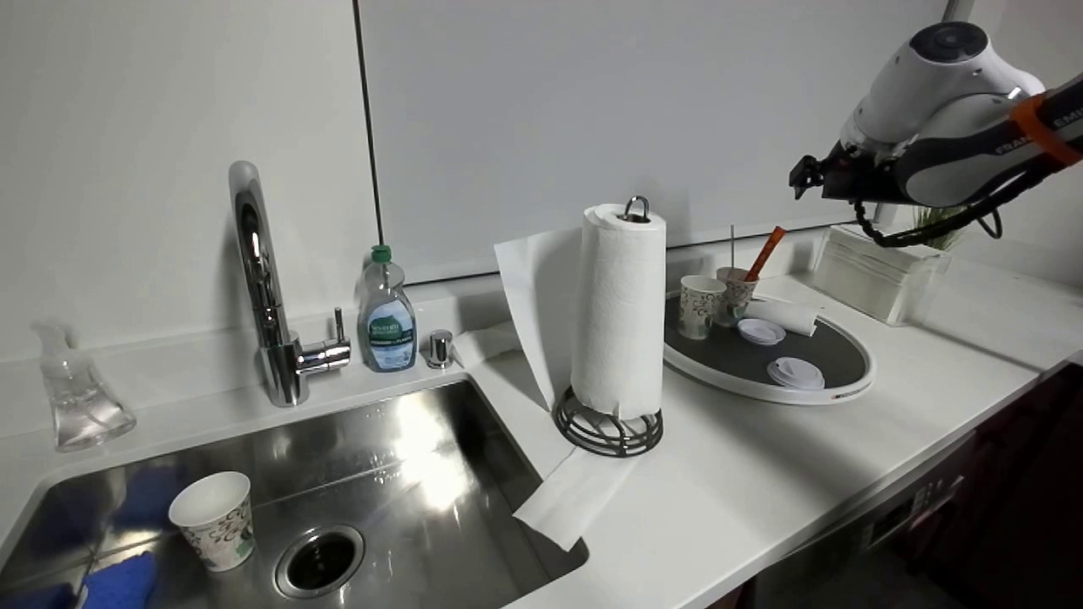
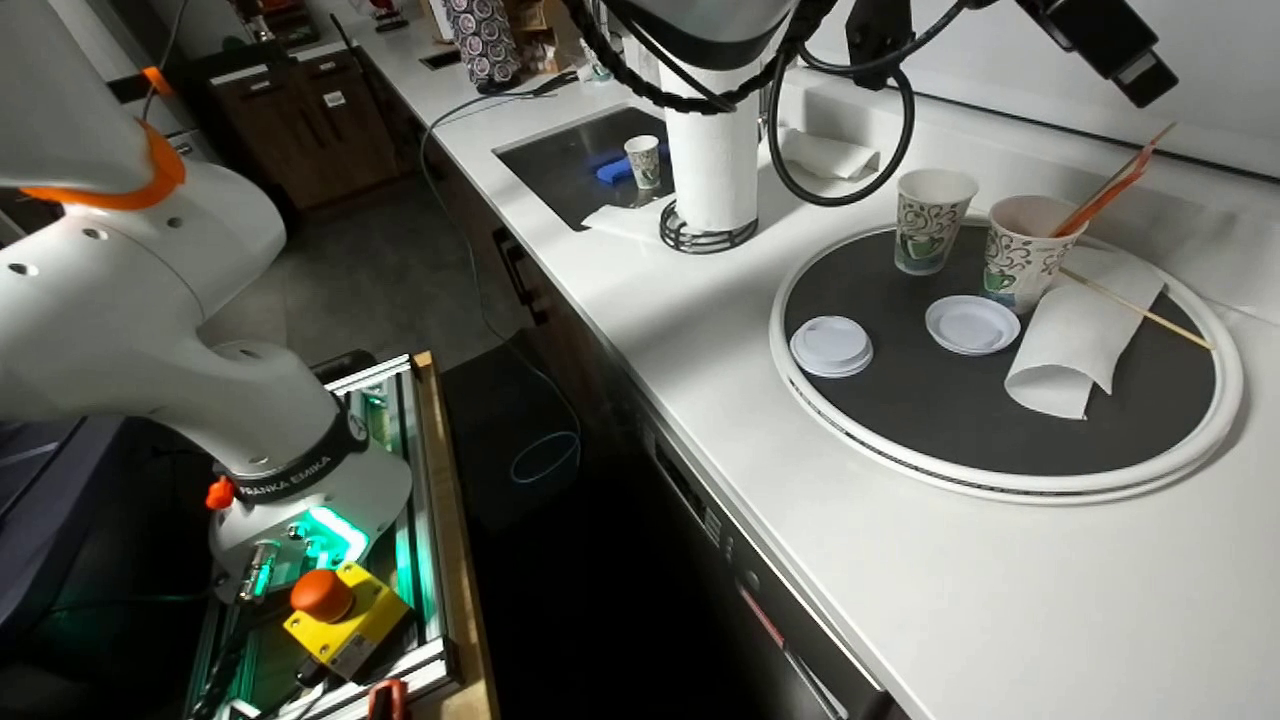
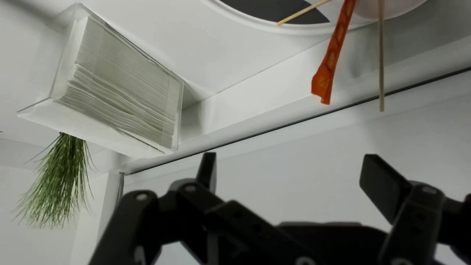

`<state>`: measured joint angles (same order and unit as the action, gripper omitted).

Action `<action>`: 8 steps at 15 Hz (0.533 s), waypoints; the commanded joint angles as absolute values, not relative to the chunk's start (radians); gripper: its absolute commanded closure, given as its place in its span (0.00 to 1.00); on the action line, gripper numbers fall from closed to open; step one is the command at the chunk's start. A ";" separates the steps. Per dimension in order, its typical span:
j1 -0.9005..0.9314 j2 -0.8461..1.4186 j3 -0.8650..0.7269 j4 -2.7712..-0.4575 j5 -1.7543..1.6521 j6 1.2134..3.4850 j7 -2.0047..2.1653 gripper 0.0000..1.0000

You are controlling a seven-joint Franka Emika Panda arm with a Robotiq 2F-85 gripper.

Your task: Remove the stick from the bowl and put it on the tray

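Step in hand, prob.: the approach, w/ no grasp made. Nearest, in the wrist view (upside down), the tool [image 3: 290, 165] is wide open, jaws well apart, nothing btwn them; the orange stick [image 3: 333, 55] shows beyond, clear of it. In an exterior view the tray [image 2: 930, 425] has bare dark floor on its near side, prob. the lay-down spot; white lids [image 2: 832, 346] sit left & centre, a curled paper sheet [image 2: 1075, 335] right, w/ a wooden skewer [image 2: 1165, 323] across it. Farther back stands the paper cup [image 2: 1018, 260] holding the stick, prob. the "bowl" meant; the stick leans right over its rim, & a 2nd cup [image 2: 928, 222] is just left. Next move, I'd say: come down, close on the stick's free upper end w/o catching the thin pale rod [image 3: 381, 66] beside it, then draw it up along its lean, b/c a light cup could tip. Hard to see: cup & tray are cut off by the wrist view's top edge; the stick's lower end is hidden in the cup; rod & stick overlap in an exterior view; at top centre, the arm [image 2: 720, 20] hides the top of the paper-towel roll [image 2: 713, 155].
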<state>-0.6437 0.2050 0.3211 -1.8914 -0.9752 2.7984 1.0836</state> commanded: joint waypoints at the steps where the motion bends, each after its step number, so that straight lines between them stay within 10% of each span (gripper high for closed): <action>1: -0.574 0.274 0.330 -1.821 -1.019 2.683 1.157 0.00; 8: -0.230 0.509 0.067 -1.566 -0.909 2.520 1.139 0.00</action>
<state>-0.3799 0.3868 0.2190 -1.7106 -0.9616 2.5412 1.1635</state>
